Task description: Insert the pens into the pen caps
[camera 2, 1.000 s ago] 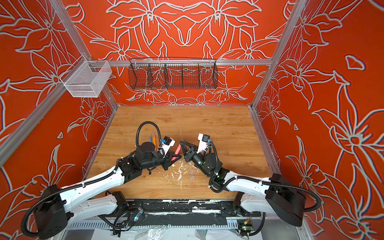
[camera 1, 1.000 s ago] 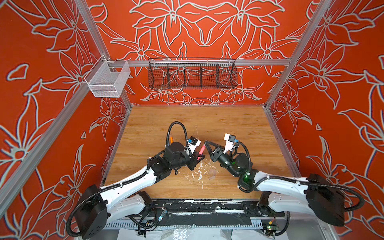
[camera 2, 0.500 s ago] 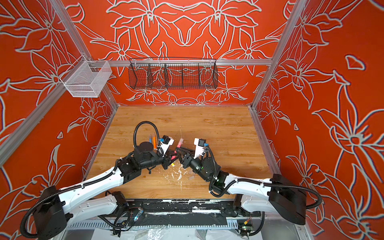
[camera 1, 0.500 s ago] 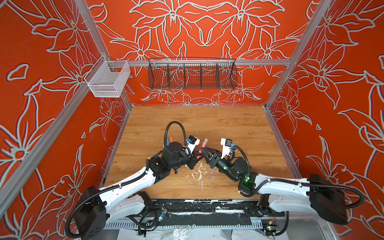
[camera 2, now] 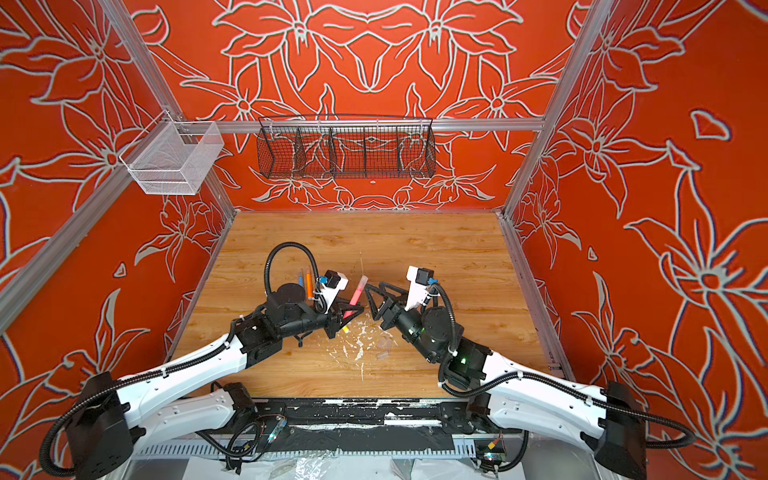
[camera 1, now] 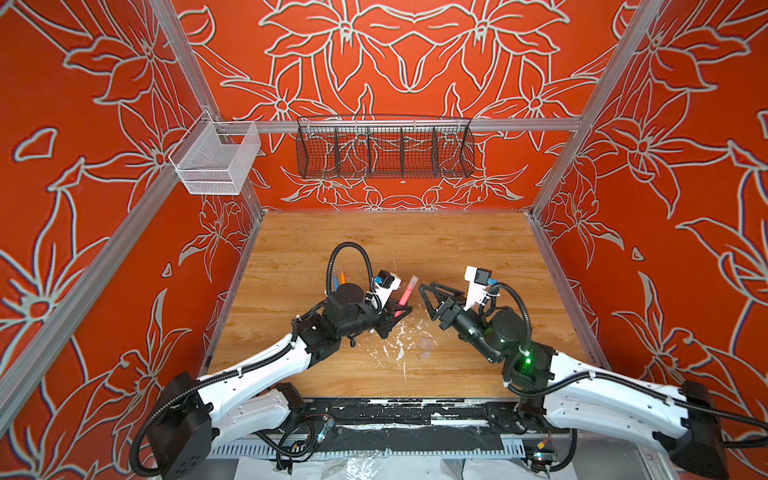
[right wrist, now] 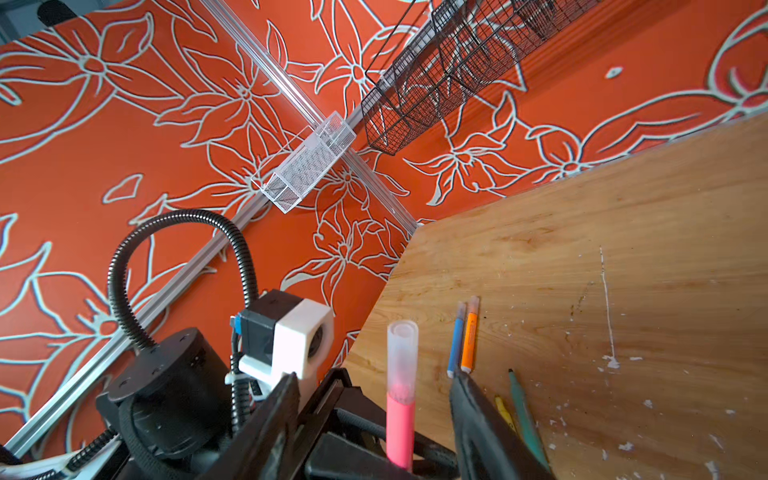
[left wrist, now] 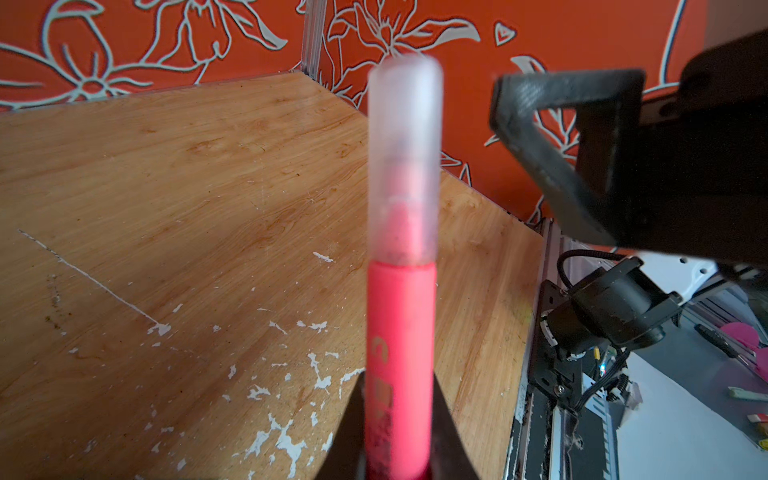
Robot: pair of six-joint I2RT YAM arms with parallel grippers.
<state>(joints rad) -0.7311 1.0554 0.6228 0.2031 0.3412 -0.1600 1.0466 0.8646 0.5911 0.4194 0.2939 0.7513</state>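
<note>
Pink pen (camera 1: 406, 291) now wears its clear cap (left wrist: 405, 166), held off the table (camera 1: 415, 241) by the left gripper (camera 1: 398, 311), jaws clamped on the barrel. Right gripper (camera 1: 426, 301) is part open, empty, just beside it. Blue pen (right wrist: 456, 338) and orange pen (right wrist: 469, 334) lie capped, green pen (right wrist: 524, 415) and yellow pen (right wrist: 503, 409) look uncapped, so roughly half done.

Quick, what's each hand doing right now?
Left hand: closed on the pink pen.
Right hand: open, holding nothing.

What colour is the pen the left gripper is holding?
The pen is pink; the left wrist view shows it best.
</note>
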